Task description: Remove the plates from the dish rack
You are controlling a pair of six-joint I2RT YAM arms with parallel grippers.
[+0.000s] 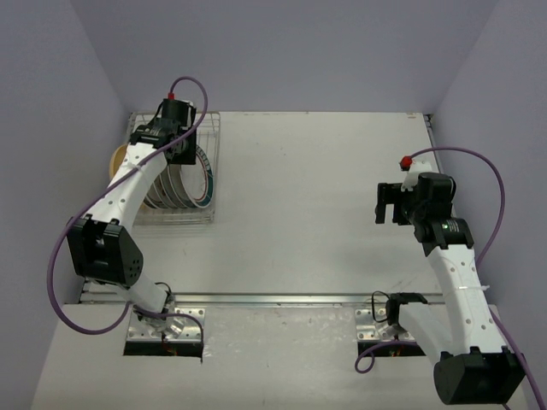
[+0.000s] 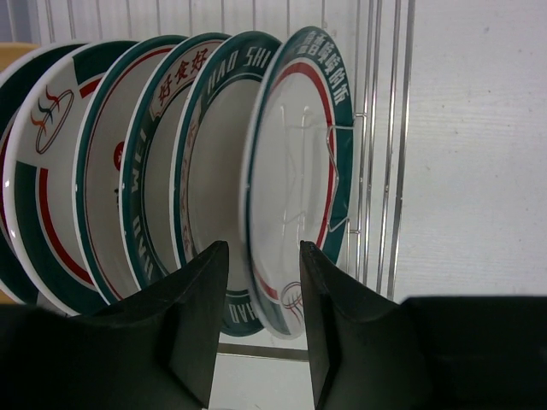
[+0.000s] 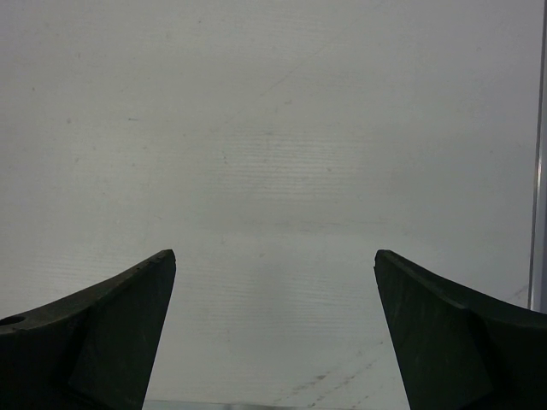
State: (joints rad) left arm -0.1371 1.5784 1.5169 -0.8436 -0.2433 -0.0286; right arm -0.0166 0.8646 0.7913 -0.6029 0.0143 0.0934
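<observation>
The silver wire dish rack (image 1: pixel 175 218) stands at the table's far left. Several plates (image 1: pixel 190 181) stand upright in it, white with teal rims and red marks, and an orange-tan one (image 1: pixel 118 158) is at the left end. In the left wrist view the plates stand in a row, and the rightmost plate (image 2: pixel 299 162) has a teal rim and a red ring. My left gripper (image 2: pixel 263 256) is open over the rack (image 2: pixel 376 171), its fingers (image 2: pixel 201 325) either side of that plate's rim, not closed on it. My right gripper (image 1: pixel 389 203) is open and empty over bare table (image 3: pixel 273 128).
The rack's right wall wires stand just right of the last plate. White table (image 1: pixel 316 188) stretches between rack and right arm. Purple walls enclose the left, back and right. A metal rail (image 1: pixel 282 299) runs along the near edge by the arm bases.
</observation>
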